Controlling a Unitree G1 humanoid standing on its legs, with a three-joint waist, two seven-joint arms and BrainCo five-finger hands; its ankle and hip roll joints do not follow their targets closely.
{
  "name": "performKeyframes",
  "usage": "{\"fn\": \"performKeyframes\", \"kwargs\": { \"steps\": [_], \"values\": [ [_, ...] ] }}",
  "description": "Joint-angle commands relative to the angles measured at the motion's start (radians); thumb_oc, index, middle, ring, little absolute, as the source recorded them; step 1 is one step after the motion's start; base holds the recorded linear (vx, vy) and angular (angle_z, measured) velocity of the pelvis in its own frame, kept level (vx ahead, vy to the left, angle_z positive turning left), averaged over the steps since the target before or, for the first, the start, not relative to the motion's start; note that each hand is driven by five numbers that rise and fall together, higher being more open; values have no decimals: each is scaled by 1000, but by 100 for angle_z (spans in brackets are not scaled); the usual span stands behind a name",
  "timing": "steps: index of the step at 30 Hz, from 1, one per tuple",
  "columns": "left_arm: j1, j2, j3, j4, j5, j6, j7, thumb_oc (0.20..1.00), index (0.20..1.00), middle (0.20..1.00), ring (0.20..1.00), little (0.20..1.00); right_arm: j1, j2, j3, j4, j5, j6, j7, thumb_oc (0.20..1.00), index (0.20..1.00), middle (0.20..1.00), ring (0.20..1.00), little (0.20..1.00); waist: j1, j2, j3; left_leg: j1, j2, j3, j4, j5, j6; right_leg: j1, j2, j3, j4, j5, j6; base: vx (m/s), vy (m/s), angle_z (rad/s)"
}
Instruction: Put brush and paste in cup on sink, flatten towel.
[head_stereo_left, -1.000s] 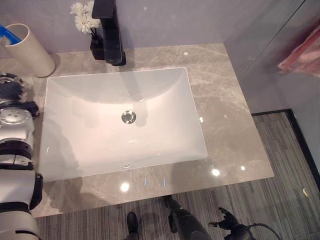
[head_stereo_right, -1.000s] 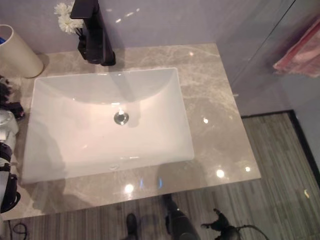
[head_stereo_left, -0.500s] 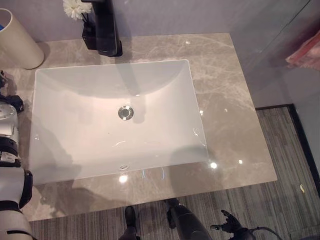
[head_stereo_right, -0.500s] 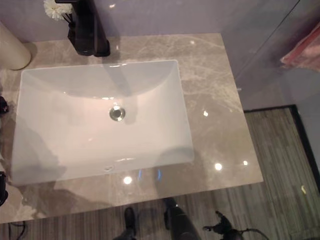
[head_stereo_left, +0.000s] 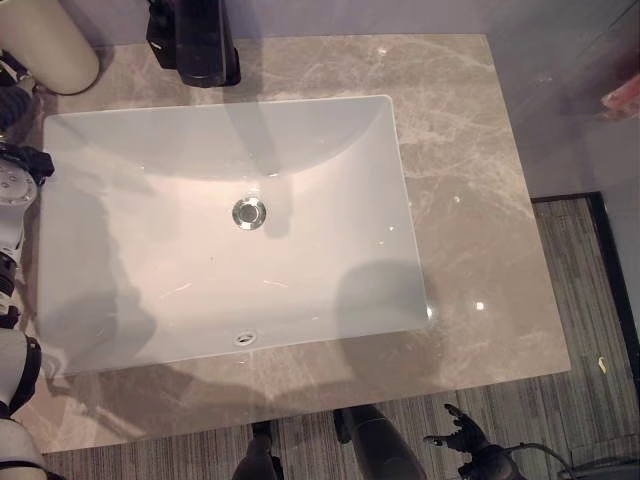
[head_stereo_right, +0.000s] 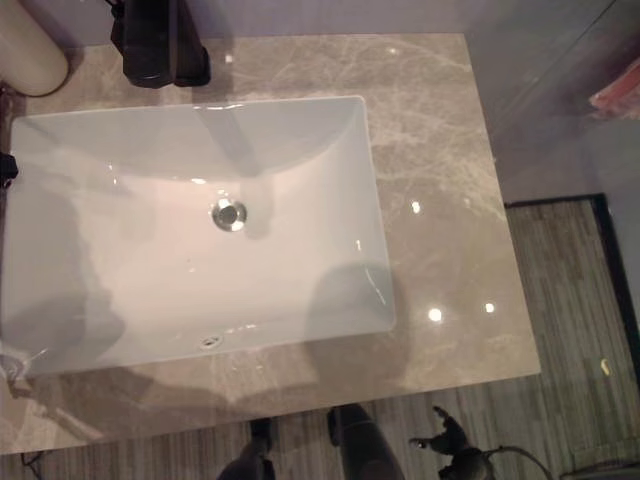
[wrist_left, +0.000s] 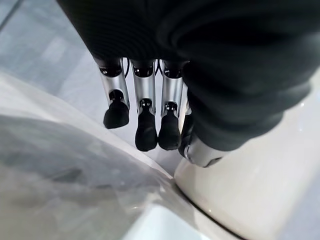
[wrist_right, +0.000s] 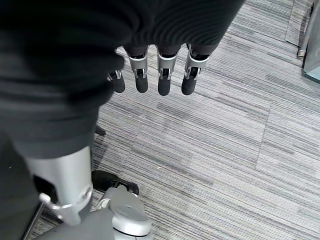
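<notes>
Left robot hand (wrist_left: 150, 65) closed, holding cup.

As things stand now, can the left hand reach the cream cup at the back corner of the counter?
Yes. The left hand already has its fingers closed on the cup, holding it, and nothing stands between them.

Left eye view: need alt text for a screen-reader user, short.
A white rectangular sink with a metal drain, set in a grey marble countertop, seen from above. A black faucet stands at its back edge, with a cream cup on the counter to the faucet's left. The right hand hangs low over striped grey floor.
</notes>
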Motion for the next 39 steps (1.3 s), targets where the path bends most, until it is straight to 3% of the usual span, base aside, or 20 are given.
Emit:
{"fn": "performKeyframes", "kwargs": {
  "steps": [1,15,21,22,26,33,39],
  "values": [
    [37,-27,-37,-50,90,-55,-5,200,200,200,200,200,8,-43,-25,-11,-19,-16,-17,1000,1000,1000,1000,1000,-15,20,17,158,-48,17,9,13,21,-11,-10,11,44,-2,91,0,0,0],
    [109,-115,35,-46,118,-35,18,200,200,200,200,200,2,-38,-23,6,-37,-9,-18,1000,1000,1000,1000,1000,-14,14,10,191,-59,17,9,-20,28,28,-25,2,37,1,94,-4,8,1],
    [239,-178,148,-121,148,-7,61,200,200,200,200,200,-1,-23,-44,54,-54,22,-22,1000,1000,1000,1000,1000,8,8,-11,242,-70,6,9,-47,40,89,-43,-12,40,-5,97,2,8,3],
    [336,-214,224,-161,141,-6,63,200,200,200,200,200,4,-14,-55,78,-70,35,-15,1000,1000,1000,1000,1000,19,10,-25,272,-75,-6,9,-59,47,129,-54,-19,38,-9,97,10,35,12],
    [409,-230,280,-199,144,-6,66,200,200,200,200,200,8,-11,-64,88,-74,39,-10,1000,1000,1000,1000,1000,28,15,-37,292,-80,-19,9,-63,52,161,-63,-24,34,-14,99,-13,43,13],
    [769,-343,500,-532,95,-51,40,200,200,200,200,200,11,21,-105,106,-84,59,16,1000,1000,1000,1000,1000,82,19,-80,336,-109,-65,9,-70,80,239,-91,-37,30,-15,107,-63,77,14],
    [1075,-434,649,-851,42,-104,-86,200,200,200,200,200,-4,46,-140,141,-108,79,36,1000,1000,1000,1000,1000,129,13,-103,373,-146,-79,9,-78,120,278,-119,-18,51,2,126,-96,111,15]
  ]
}}
